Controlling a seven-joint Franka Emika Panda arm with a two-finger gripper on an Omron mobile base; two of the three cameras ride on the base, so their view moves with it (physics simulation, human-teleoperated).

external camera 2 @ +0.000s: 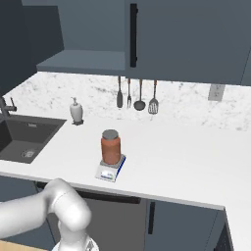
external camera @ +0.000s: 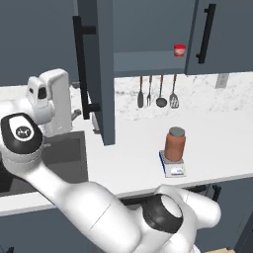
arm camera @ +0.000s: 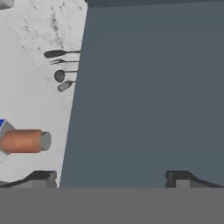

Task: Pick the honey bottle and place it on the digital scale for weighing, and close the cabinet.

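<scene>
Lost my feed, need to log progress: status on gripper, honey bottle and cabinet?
Gripper open, empty, facing the cabinet door. Honey bottle upright on digital scale. Left door swung open, not yet closed. Nothing in the way.

A white counter (external camera 2: 186, 162) with a dark sink (external camera 2: 24, 139) meets a marbled backsplash (external camera 2: 186, 100) hung with utensils (external camera 2: 136, 95).
</scene>
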